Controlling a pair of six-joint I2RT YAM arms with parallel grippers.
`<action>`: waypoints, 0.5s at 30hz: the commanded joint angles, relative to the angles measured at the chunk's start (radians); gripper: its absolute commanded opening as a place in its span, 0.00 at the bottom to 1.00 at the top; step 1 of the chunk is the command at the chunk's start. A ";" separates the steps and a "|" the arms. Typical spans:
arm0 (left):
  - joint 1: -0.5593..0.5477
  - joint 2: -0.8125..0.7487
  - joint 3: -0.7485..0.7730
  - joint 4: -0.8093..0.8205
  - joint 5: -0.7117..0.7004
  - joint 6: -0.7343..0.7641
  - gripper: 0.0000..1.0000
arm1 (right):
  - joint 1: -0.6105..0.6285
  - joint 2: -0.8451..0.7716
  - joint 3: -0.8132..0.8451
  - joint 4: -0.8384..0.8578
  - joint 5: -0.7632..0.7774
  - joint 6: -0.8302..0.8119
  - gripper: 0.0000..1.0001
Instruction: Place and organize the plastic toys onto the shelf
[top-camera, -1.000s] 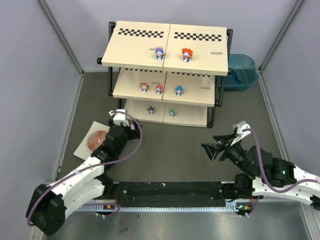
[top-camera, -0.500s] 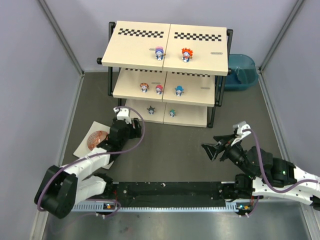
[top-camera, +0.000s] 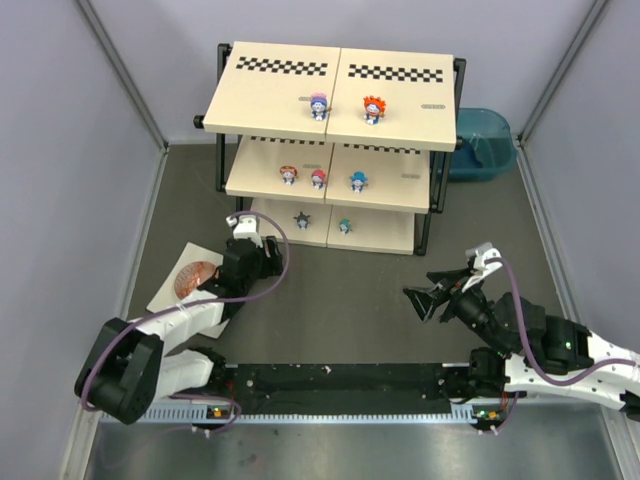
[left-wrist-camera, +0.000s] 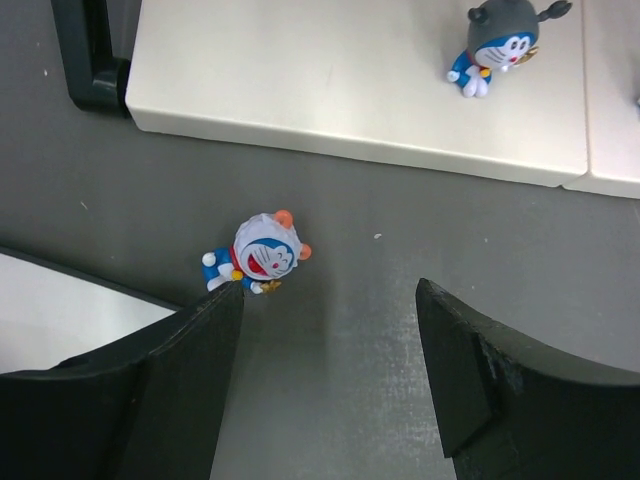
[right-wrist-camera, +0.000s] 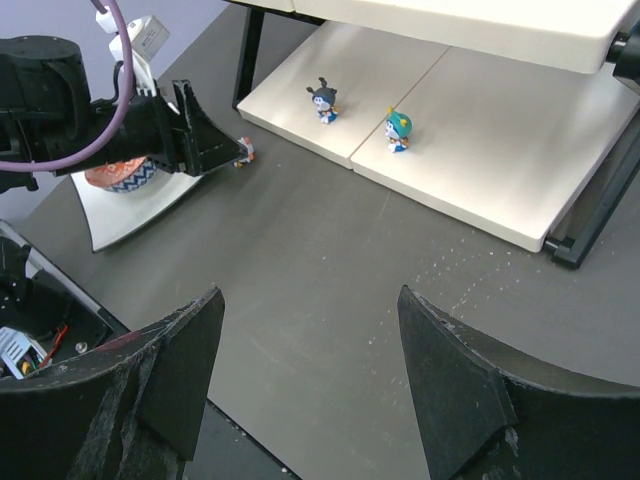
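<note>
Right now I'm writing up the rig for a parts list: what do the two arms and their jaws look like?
The left arm and right arm both have white shells with bulky black joints. A purple cable loops along each arm to a small white connector at the wrist. The jaws are matte black, broad and wedge-shaped, with no visible markings.

One toy (left-wrist-camera: 262, 255) lies on the counter (left-wrist-camera: 350, 400), just near of the shelf (left-wrist-camera: 300, 70), beside my left claw (left-wrist-camera: 330, 300); other toys (top-camera: 318, 105) stand on all three tiers.
</note>
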 joint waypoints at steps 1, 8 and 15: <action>0.009 0.021 0.032 0.048 -0.039 -0.025 0.75 | 0.013 -0.010 0.004 0.021 -0.003 0.010 0.71; 0.014 0.063 0.062 0.053 -0.067 -0.024 0.76 | 0.013 -0.010 0.004 0.019 0.002 0.007 0.71; 0.021 0.112 0.104 0.028 -0.058 -0.021 0.75 | 0.013 -0.010 0.005 0.019 0.006 0.005 0.71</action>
